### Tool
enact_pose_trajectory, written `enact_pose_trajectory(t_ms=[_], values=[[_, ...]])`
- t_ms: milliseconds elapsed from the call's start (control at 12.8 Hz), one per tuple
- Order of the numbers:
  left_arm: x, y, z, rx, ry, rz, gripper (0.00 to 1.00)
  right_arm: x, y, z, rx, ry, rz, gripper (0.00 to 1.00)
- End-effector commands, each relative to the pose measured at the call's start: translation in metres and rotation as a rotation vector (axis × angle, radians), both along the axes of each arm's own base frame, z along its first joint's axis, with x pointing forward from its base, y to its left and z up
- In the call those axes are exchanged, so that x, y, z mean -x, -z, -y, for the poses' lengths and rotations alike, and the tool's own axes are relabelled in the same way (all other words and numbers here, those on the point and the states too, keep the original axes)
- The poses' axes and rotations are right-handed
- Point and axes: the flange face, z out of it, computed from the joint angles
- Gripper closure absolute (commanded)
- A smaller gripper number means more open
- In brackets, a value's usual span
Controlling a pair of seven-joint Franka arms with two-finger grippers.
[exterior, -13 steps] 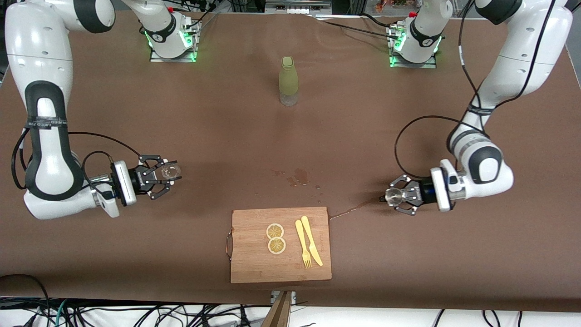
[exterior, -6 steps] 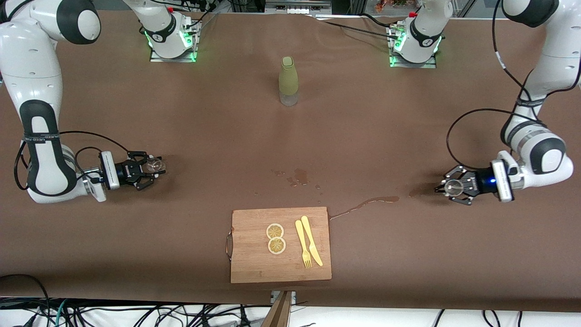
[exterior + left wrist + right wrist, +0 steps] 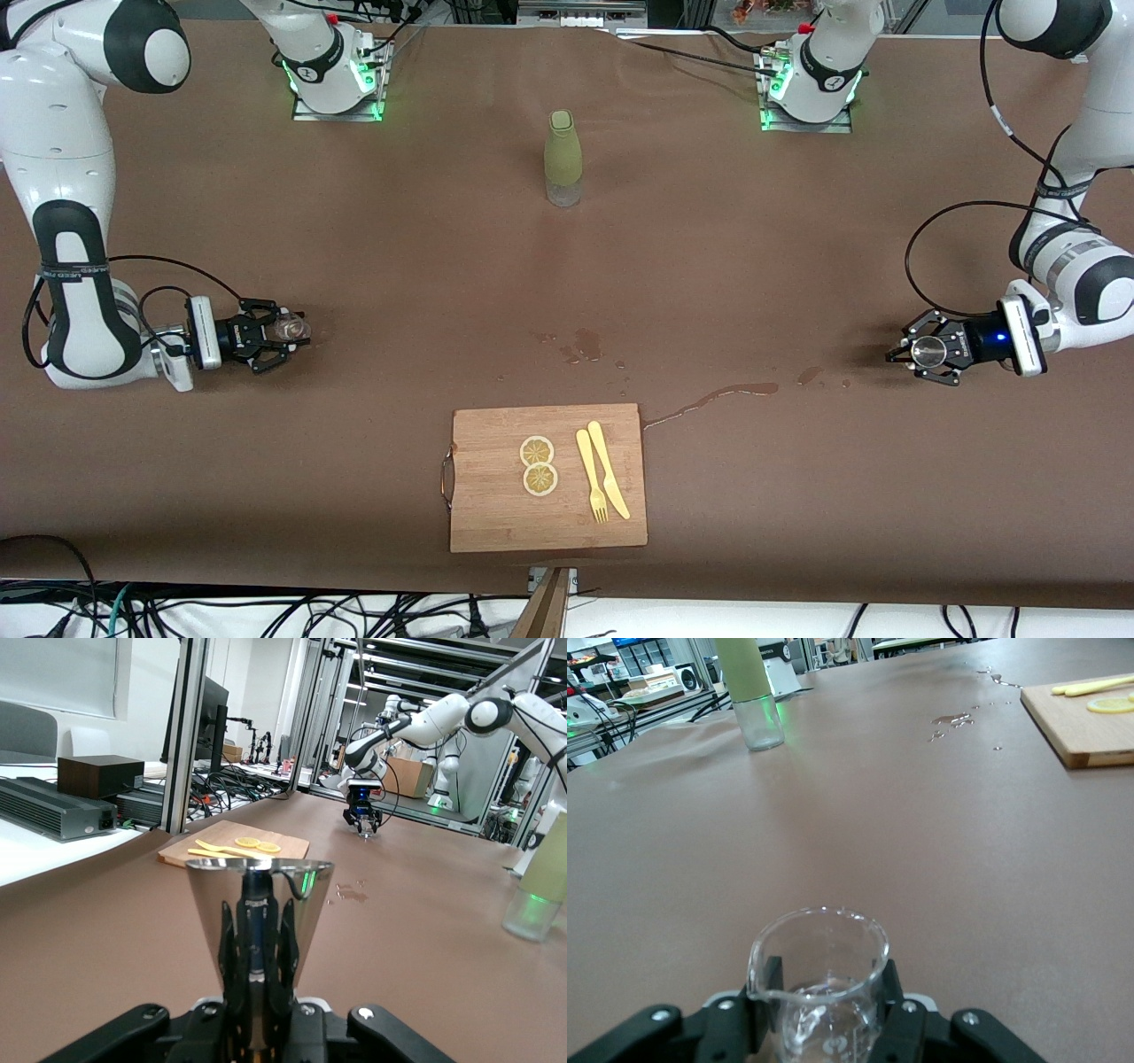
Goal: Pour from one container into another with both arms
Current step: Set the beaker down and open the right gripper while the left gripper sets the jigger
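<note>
My right gripper (image 3: pixel 285 331) is low at the right arm's end of the brown table (image 3: pixel 443 266), shut on a clear glass beaker (image 3: pixel 292 328). In the right wrist view the upright beaker (image 3: pixel 819 948) sits between the black fingers of the right gripper (image 3: pixel 826 1014), with a little liquid at its bottom. My left gripper (image 3: pixel 917 352) is well above the table at the left arm's end, shut on a shiny cone-shaped metal cup (image 3: pixel 929 351). In the left wrist view the cup (image 3: pixel 208 895) rises upright from the left gripper (image 3: pixel 258 992).
A green bottle (image 3: pixel 563 158) stands mid-table toward the bases. A wooden cutting board (image 3: pixel 496 518) at the front edge carries two lemon slices (image 3: pixel 537 451) and a yellow fork and knife (image 3: pixel 602 470). Wet puddles (image 3: pixel 580 346) and a spill streak (image 3: pixel 718 394) mark the cloth.
Both arms have swung outward from the middle toward their own ends of the table, the right one also coming lower, each still carrying its container. The wet streak is now uncovered.
</note>
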Motion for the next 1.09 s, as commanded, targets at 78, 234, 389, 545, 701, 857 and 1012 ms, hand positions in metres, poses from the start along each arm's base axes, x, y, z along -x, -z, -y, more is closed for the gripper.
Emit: enact_pose_trajectory(t_ms=[78, 234, 389, 545, 701, 857, 1012], values=[[0.005, 0.019, -0.023, -0.024, 0.010, 0.084, 1.00, 0.002, -0.001, 0.012, 0.028, -0.004, -0.002, 0.00], [0.009, 0.038, -0.022, -0.021, 0.009, 0.131, 1.00, 0.007, -0.003, 0.033, 0.064, 0.004, -0.017, 0.00], [0.011, 0.043, -0.021, -0.026, 0.014, 0.170, 1.00, 0.010, -0.012, 0.057, 0.104, -0.002, -0.022, 0.00], [0.014, 0.053, -0.021, -0.031, 0.018, 0.197, 1.00, 0.010, -0.029, 0.079, 0.140, -0.005, -0.065, 0.00], [0.016, 0.062, -0.018, -0.021, 0.008, 0.225, 1.00, -0.001, -0.062, 0.087, 0.232, 0.022, -0.143, 0.00], [0.018, 0.067, -0.017, -0.018, 0.011, 0.223, 1.00, -0.012, -0.103, 0.079, 0.337, 0.071, -0.237, 0.00], [0.021, 0.073, -0.016, -0.022, 0.016, 0.238, 1.00, -0.024, -0.145, 0.052, 0.499, 0.096, -0.308, 0.00]])
